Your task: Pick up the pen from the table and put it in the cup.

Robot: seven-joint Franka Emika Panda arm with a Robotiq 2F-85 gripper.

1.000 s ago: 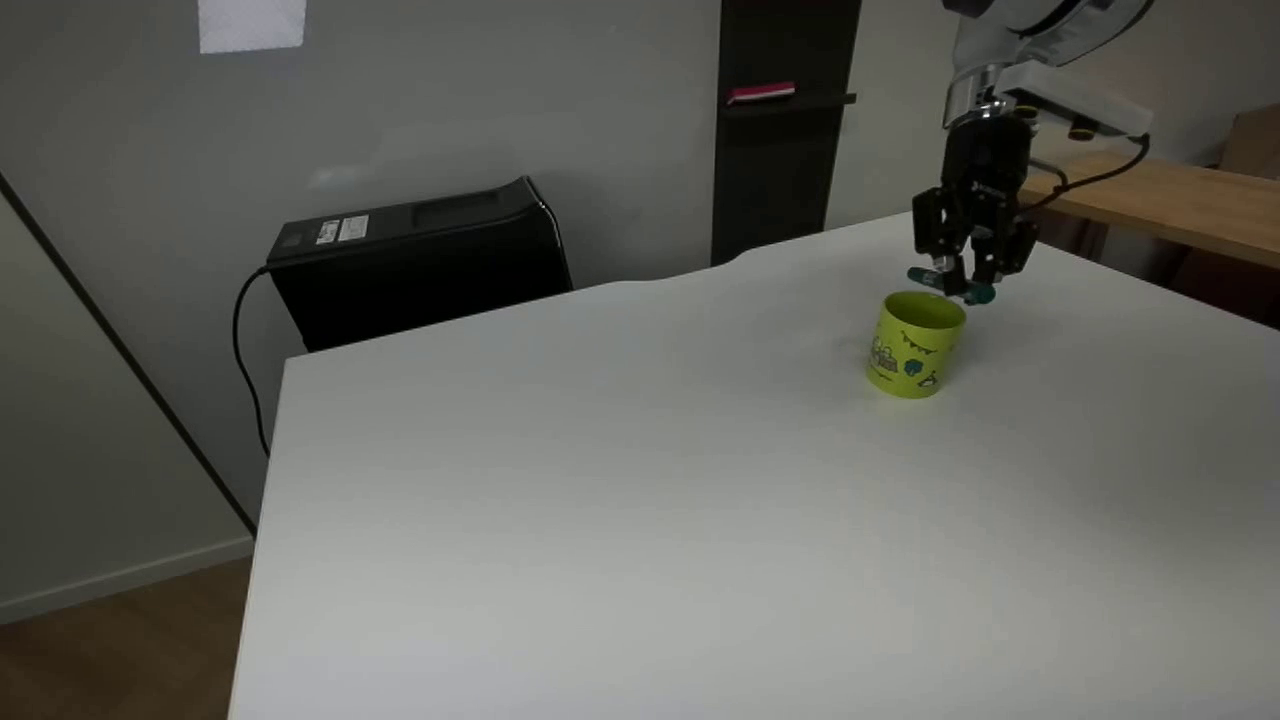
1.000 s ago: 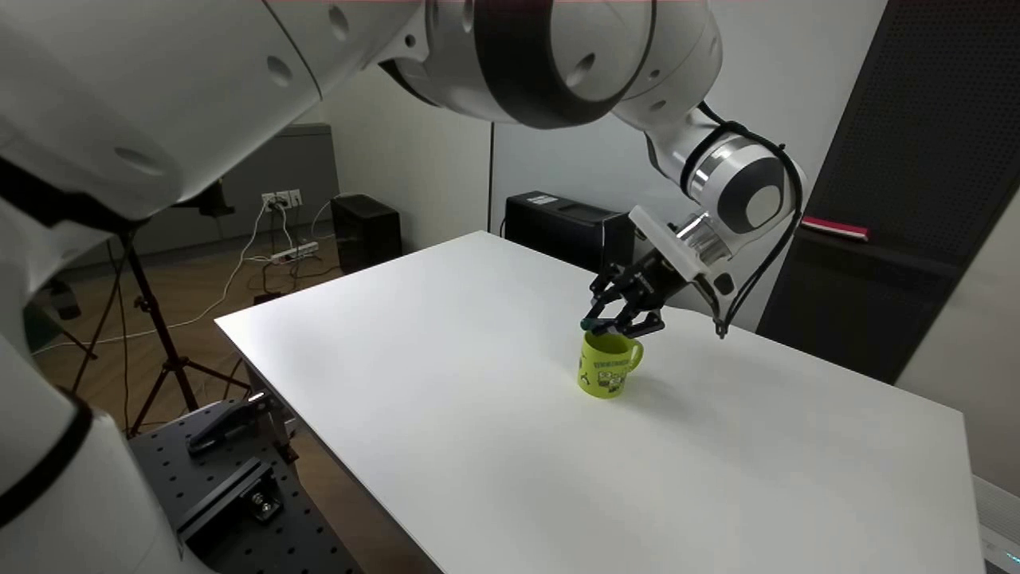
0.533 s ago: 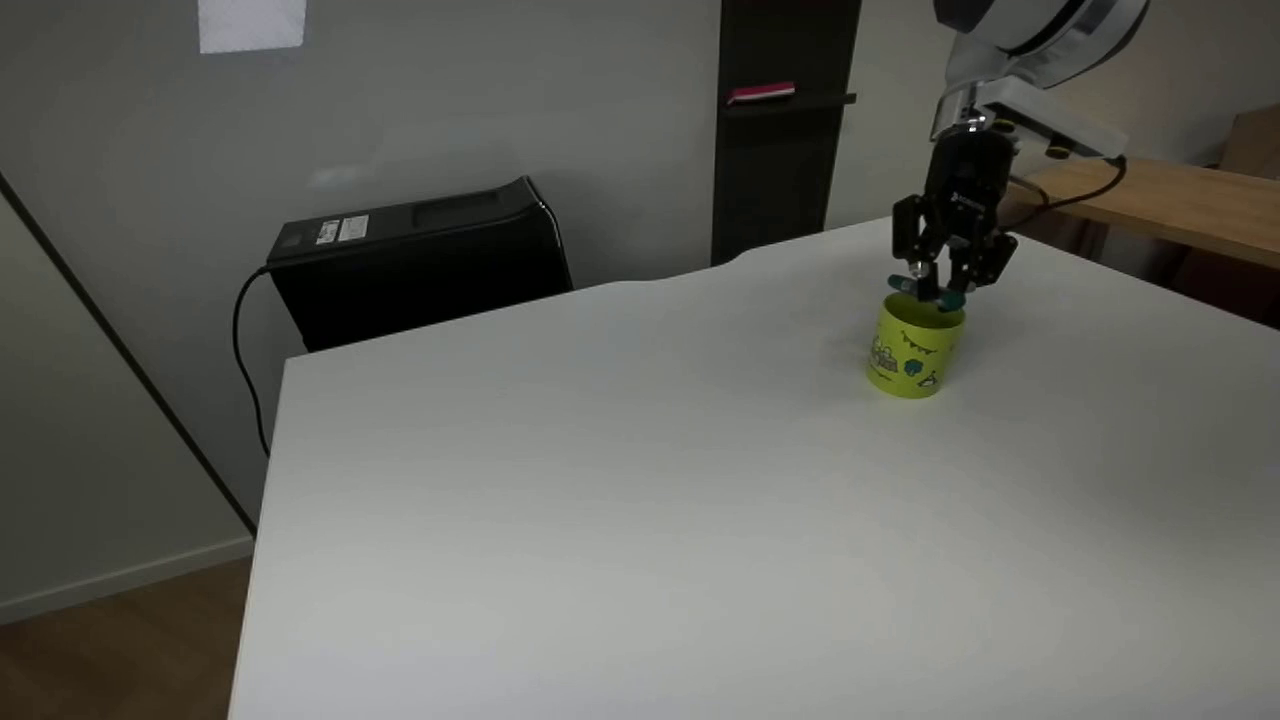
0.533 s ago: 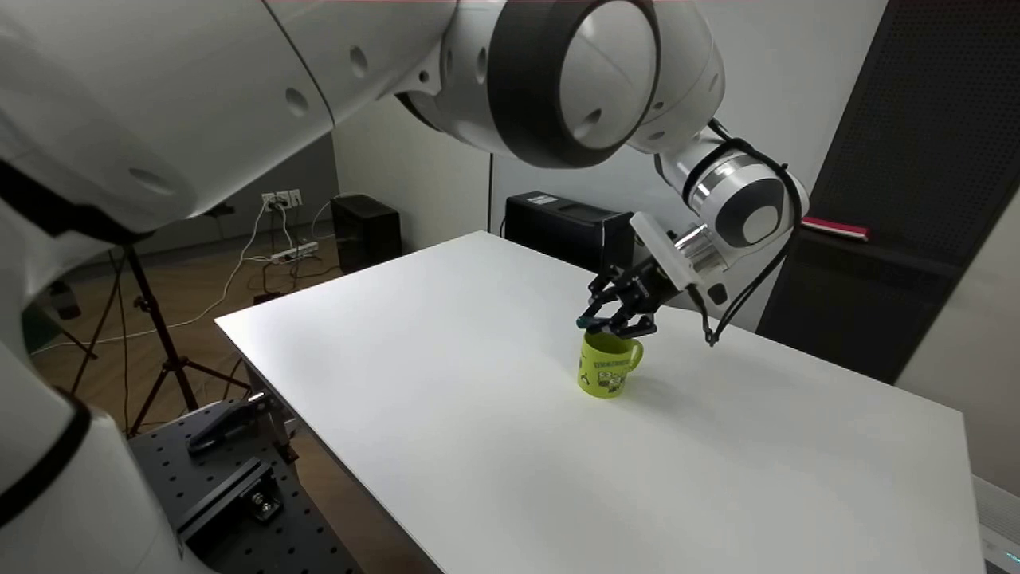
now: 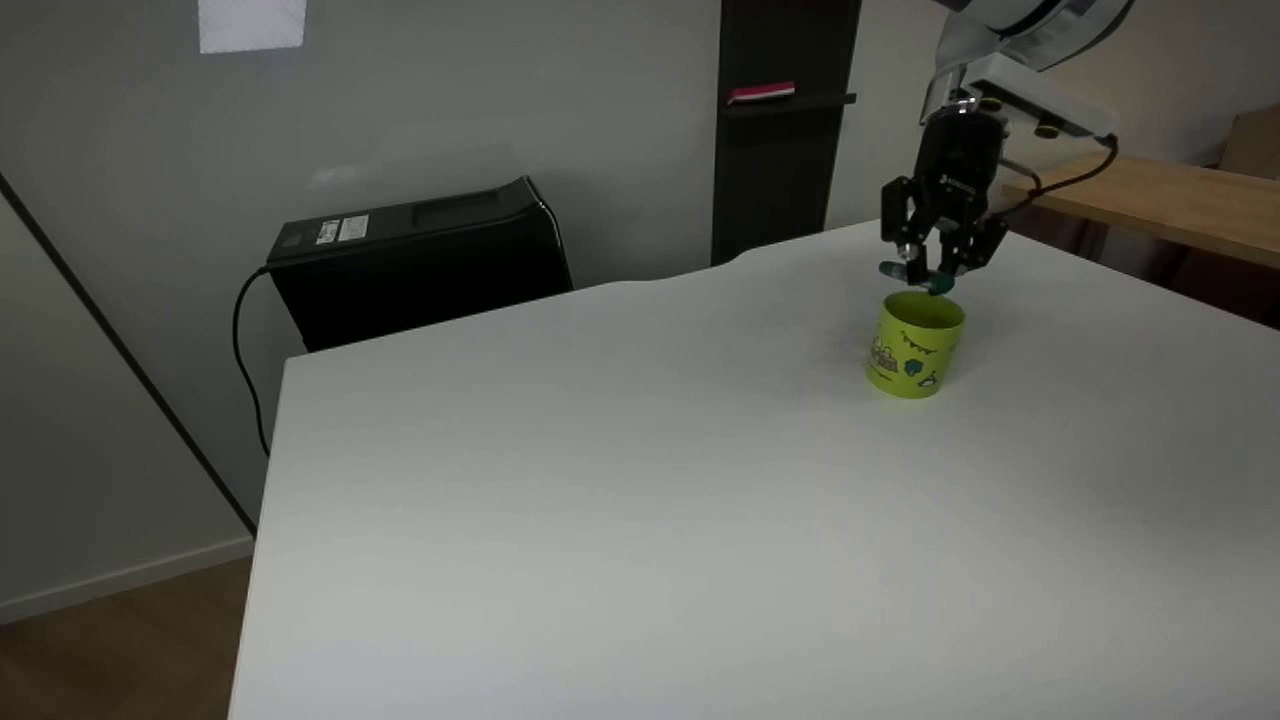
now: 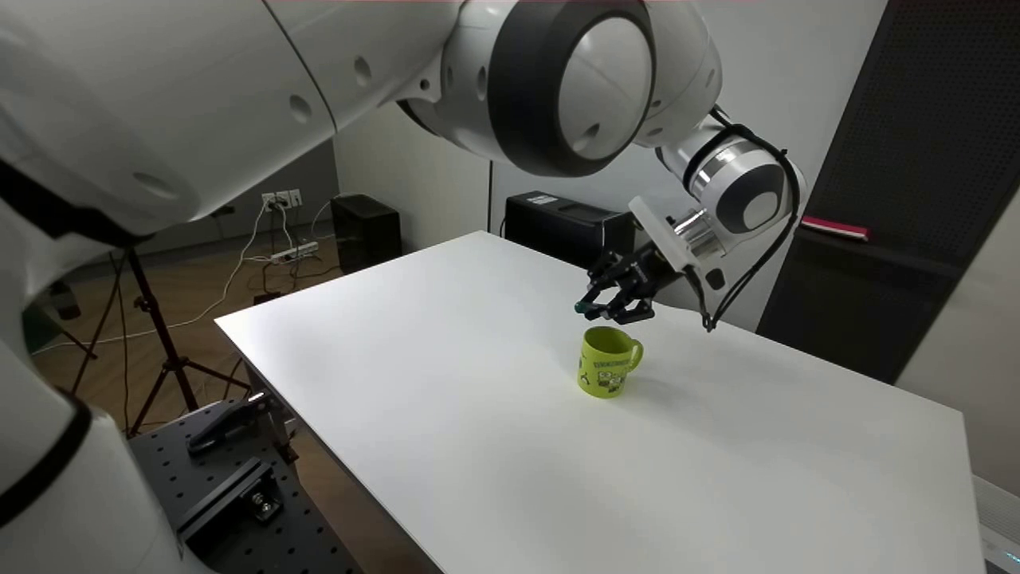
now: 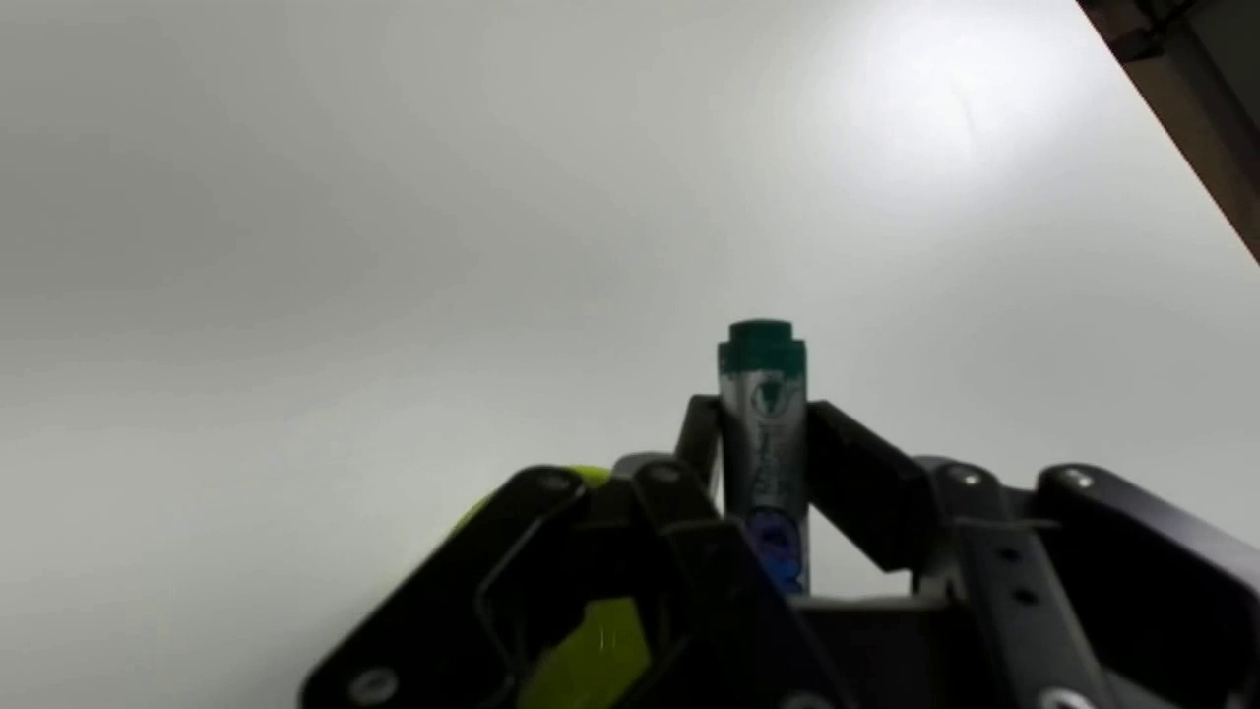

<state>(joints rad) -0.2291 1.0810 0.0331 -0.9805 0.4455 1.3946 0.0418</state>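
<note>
The pen is a thick marker with a green end and a silver, printed barrel (image 7: 768, 443). My gripper (image 7: 760, 438) is shut on the pen across its barrel, with one finger on each side. In an exterior view the pen (image 5: 941, 284) lies close to level, its nearer green end slightly lower. The lime-green cup (image 5: 912, 350) stands upright on the table, printed with small drawings. My gripper (image 5: 932, 272) holds the pen a little above the cup's rim, slightly behind it. The cup's handle shows in an exterior view (image 6: 604, 368). In the wrist view the fingers hide most of the cup (image 7: 596, 655).
The white table (image 5: 620, 500) carries the cup. A black computer case (image 5: 420, 260) stands behind the table's far edge. A dark panel with a shelf (image 6: 900, 255) is against the wall. A wooden desk (image 5: 1160, 205) is at the back.
In an exterior view my gripper moves left with the pen, dipping to the cup's rim at half a second ago, and is now higher. The cup has not moved.
</note>
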